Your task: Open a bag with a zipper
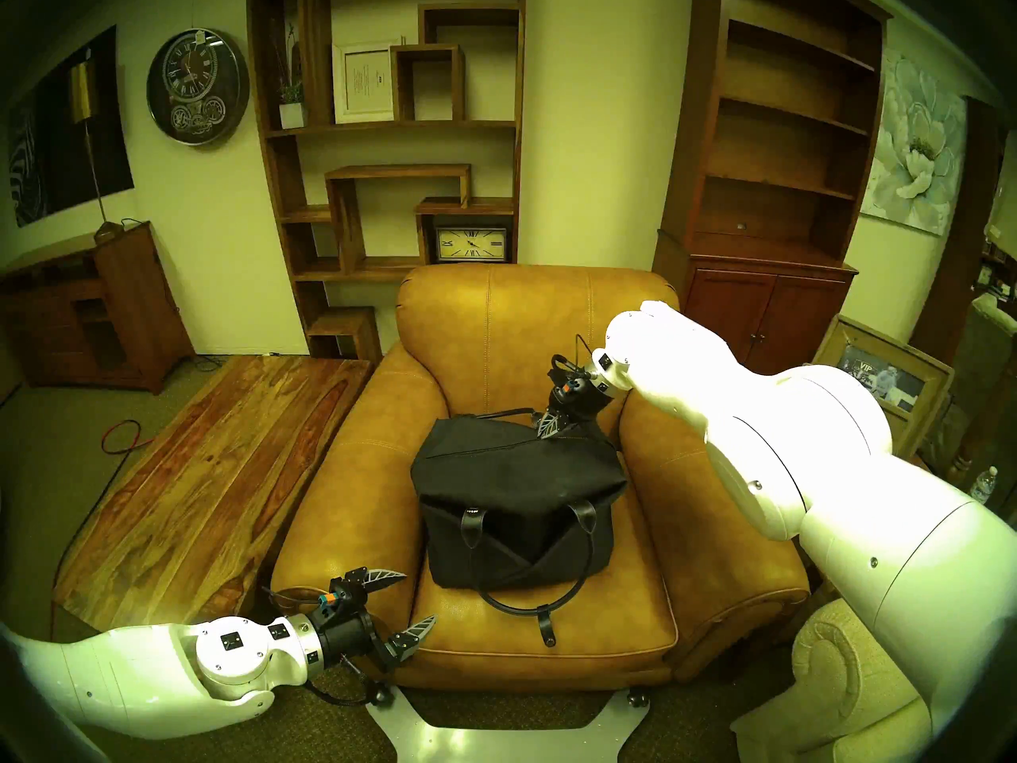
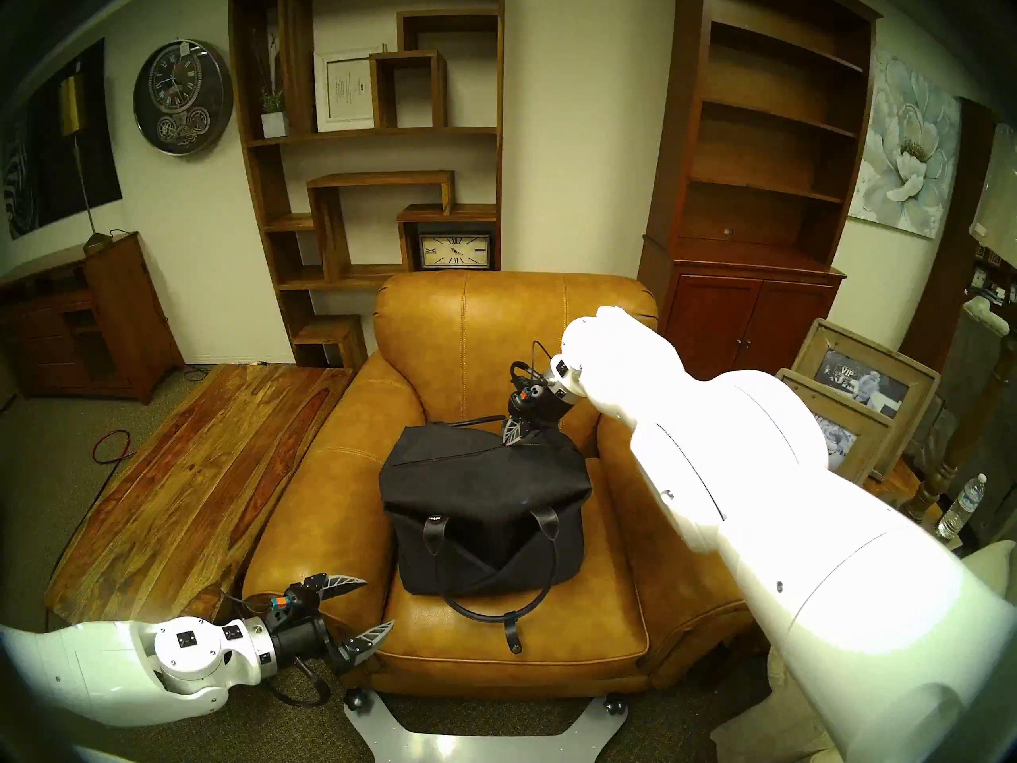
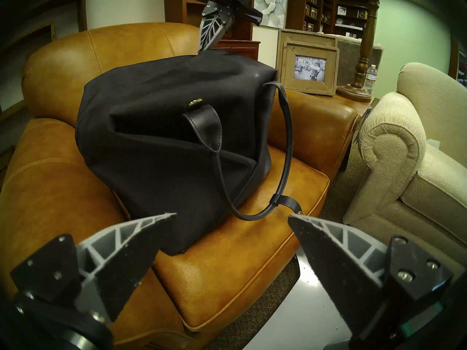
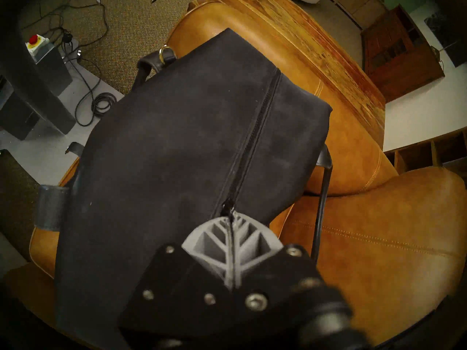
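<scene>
We see a tan armchair (image 1: 528, 327) filling the middle of the scene, and the bag (image 1: 517, 503) sits on its seat cushion, wide side toward us, one handle (image 1: 523, 596) drooping onto the near edge of the cushion. That seat keeps the soft bag propped up with its top exposed. Along that top runs the zipper (image 4: 255, 139), left to right, seemingly closed from the left end to our right gripper and open beyond it. Our right gripper (image 1: 550, 425) reaches down to the top of the bag, right of its middle, fingers pressed together on the zipper pull (image 4: 230, 213), which we judge is the grip needed to drag it leftward. Our left gripper (image 1: 410, 599) waits near the chair's near left corner, fingers spread and empty, perhaps ready to steady the bag.
</scene>
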Motion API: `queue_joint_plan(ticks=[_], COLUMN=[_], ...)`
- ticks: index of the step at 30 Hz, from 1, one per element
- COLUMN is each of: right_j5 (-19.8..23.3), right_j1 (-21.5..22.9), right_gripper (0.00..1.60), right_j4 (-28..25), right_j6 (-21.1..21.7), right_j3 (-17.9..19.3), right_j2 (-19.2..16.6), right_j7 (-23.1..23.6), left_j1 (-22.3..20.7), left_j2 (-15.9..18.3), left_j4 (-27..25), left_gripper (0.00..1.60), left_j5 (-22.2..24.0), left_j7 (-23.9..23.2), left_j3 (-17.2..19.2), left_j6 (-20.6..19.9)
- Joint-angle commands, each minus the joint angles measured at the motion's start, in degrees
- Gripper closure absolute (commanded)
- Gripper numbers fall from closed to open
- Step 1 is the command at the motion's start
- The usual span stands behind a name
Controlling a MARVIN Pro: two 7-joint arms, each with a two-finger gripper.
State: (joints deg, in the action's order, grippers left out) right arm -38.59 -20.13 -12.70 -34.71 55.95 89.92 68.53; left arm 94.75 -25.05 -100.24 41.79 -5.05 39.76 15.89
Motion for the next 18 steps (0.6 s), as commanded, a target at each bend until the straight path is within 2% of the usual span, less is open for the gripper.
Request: queue_joint_plan(ticks=[1, 2, 6, 8, 12, 14, 16, 17, 18], right_j5=[2.02, 1.86, 1.67, 1.07, 0.91, 0.14, -0.1, -0.8, -0.24], right_j1=[-1.01, -1.7, -2.28, -2.8, -2.71, -3.14, -3.21, -3.06, -3.07], right_gripper=[1.6, 1.6, 1.6, 1.6, 1.6, 1.6, 1.6, 1.6, 1.6], right_j4=[-6.26, -7.85, -9.62, -12.01, -13.46, -15.56, -16.25, -16.33, -16.98], right_j6=[2.44, 3.66, 5.26, 7.77, 9.38, 12.4, 13.23, 15.11, 15.29], right_j3=[-1.12, -1.82, -3.38, -4.98, -6.98, -8.81, -9.72, -10.68, -12.0], right_j2=[6.11, 7.29, 8.41, 10.38, 10.9, 12.7, 12.87, 14.63, 13.06], right_j7=[-0.84, -0.84, -0.95, -1.23, -1.45, -1.59, -1.56, -1.46, -1.68], left_j1=[-0.13, -0.15, -0.2, -0.25, -0.29, -0.33, -0.35, -0.38, -0.4], left_j2=[-0.08, -0.08, -0.08, -0.07, -0.07, -0.06, -0.06, -0.06, -0.05], left_j4=[-0.4, -0.37, -0.36, -0.35, -0.34, -0.34, -0.33, -0.33, -0.33], left_gripper=[0.0, 0.0, 0.0, 0.0, 0.0, 0.0, 0.0, 0.0, 0.0], left_j5=[-0.05, -0.03, -0.01, 0.02, 0.04, 0.08, 0.09, 0.11, 0.12], left_j7=[-0.06, -0.05, -0.05, -0.04, -0.03, -0.03, -0.03, -0.02, -0.02], left_j3=[0.09, 0.06, 0.01, -0.04, -0.09, -0.14, -0.16, -0.19, -0.21], left_j6=[0.25, 0.23, 0.22, 0.21, 0.2, 0.2, 0.2, 0.2, 0.21])
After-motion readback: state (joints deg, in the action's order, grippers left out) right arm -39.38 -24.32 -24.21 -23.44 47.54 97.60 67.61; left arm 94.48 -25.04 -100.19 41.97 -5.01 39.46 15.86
